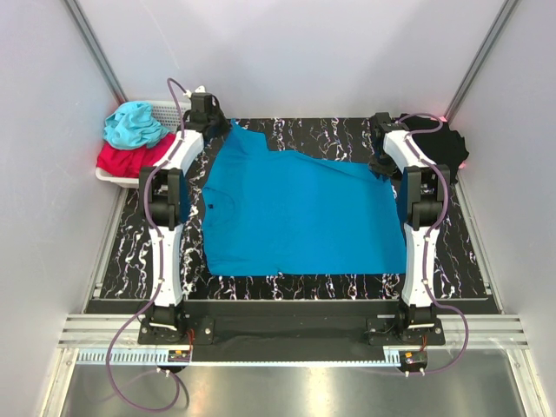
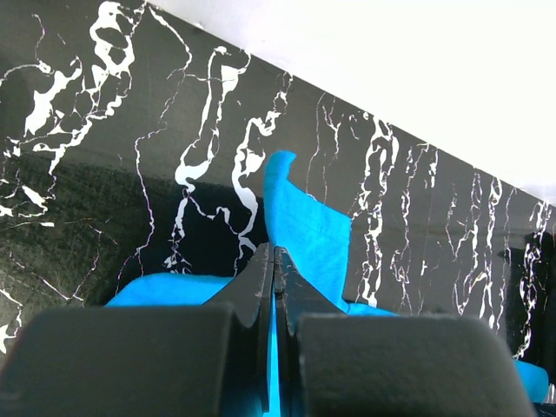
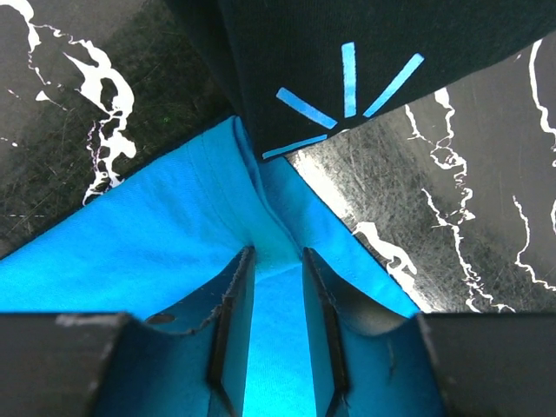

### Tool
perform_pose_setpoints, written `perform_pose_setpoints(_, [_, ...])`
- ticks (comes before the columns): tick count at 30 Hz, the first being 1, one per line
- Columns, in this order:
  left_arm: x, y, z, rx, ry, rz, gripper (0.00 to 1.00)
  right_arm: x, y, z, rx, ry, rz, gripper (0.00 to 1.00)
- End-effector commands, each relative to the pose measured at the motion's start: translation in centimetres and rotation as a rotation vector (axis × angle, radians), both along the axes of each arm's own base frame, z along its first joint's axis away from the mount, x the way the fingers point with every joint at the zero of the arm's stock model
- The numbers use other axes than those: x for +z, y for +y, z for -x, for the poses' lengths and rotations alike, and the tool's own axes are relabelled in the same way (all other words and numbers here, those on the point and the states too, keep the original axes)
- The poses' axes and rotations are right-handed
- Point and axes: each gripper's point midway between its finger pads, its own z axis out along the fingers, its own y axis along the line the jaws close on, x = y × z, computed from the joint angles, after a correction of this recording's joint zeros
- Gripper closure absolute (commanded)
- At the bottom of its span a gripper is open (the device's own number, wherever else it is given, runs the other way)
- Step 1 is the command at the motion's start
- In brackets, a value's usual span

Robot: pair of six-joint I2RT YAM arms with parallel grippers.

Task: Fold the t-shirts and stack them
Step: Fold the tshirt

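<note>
From above, both arms reach out long from their bases at the near edge. The left arm stretches to the far left, with the left tool (image 1: 217, 117) at the far left corner of the blue t-shirt (image 1: 295, 213). The right arm runs up the right side, bends inward, and sets the right tool (image 1: 380, 165) at the shirt's far right corner. The blue shirt lies spread across the middle of the black, white-veined desk (image 1: 456, 261), its far edge slanting from one tool to the other. The black t-shirt (image 1: 441, 143) sits bunched at the far right. A white basket (image 1: 109, 175) at the far left holds a turquoise cloth (image 1: 135, 124) over a red cloth (image 1: 122, 159). Pale walls close in the space, and a metal rail (image 1: 287, 334) crosses the front.

On the left wrist camera, the tool is clenched. Its fingers (image 2: 256, 287) are pressed flat together with blue cloth pinched between them, and a flap of the shirt stands up just beyond the tips, over the marbled surface.

On the right wrist camera, the pads (image 3: 234, 321) stand a little apart with a strip of blue cloth in the gap. They are not gripping it yet. Just ahead, the black shirt's corner lies over the blue shirt's edge, showing its pale-blue starburst print (image 3: 347, 91).
</note>
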Motion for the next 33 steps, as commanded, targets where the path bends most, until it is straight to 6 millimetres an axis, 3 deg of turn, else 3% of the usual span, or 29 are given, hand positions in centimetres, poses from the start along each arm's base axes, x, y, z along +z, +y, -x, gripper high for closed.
perform_pose_setpoints(1, [6.5,-0.2,0.2,-0.019,-0.117,-0.007,1.00,0.6,0.1,-0.4,-0.022,-0.020,-0.026,0.66])
perform_pose_setpoints(11, [7.8,-0.2,0.7,-0.025,-0.135,-0.011,1.00,0.5,-0.3,0.0,-0.070,-0.027,-0.091,0.60])
perform_pose_setpoints(18, [7.7,-0.1,1.1,-0.025,-0.127,-0.009,1.00,0.1,0.0,0.2,-0.069,-0.022,-0.133,0.71])
perform_pose_setpoints(22, [7.7,-0.2,1.1,-0.027,-0.127,-0.009,1.00,0.4,0.0,0.1,-0.068,-0.029,-0.132,1.00])
perform_pose_setpoints(26, [7.8,-0.3,1.1,-0.030,-0.128,-0.005,1.00,0.6,-0.4,0.1,-0.069,-0.032,-0.114,1.00])
perform_pose_setpoints(33, [9.0,-0.2,1.4,-0.026,-0.154,-0.003,1.00,3.2,-1.3,-0.1,-0.062,-0.079,-0.059,1.00])
